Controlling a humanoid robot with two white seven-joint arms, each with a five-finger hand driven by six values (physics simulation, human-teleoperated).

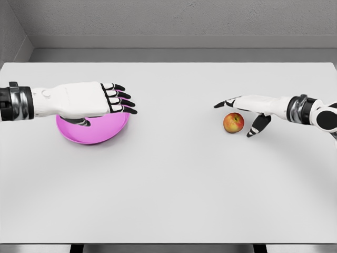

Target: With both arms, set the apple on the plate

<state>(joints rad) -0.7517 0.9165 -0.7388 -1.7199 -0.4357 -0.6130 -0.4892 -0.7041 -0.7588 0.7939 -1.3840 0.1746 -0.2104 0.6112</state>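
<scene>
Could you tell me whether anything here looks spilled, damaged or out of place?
Nothing stands out. The apple sits intact on the table by the open right hand; the pink plate lies flat under the left hand.

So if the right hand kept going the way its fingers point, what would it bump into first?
The right hand points left across the table, and the apple sits just below its fingers, so it might brush that first. Past it, the way looks free until the left hand, though depth is unclear.

Plate (89, 136) lies left on the table (168, 200) — apple (233, 123) well apart, right.
</scene>
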